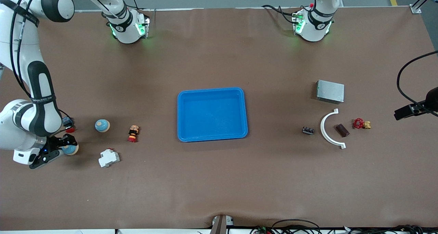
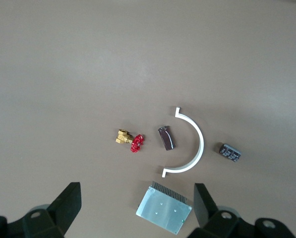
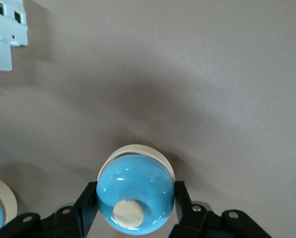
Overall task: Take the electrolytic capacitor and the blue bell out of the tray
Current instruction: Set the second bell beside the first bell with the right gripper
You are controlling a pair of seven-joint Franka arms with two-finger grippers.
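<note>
A shallow blue plastic tray [image 1: 212,114] with rounded corners sits mid-table. Toward the right arm's end from it, the right gripper [image 1: 65,148] pinches a glossy blue domed bell [image 3: 135,193] (cream base, cream button on top) between its black fingers. Toward the left arm's end from the tray, the small dark-brown capacitor [image 2: 166,138] lies inside a white plastic arc [image 2: 193,144]. The left gripper [image 2: 138,206] hangs spread over a ribbed metal box [image 2: 163,207], apart from the capacitor.
</note>
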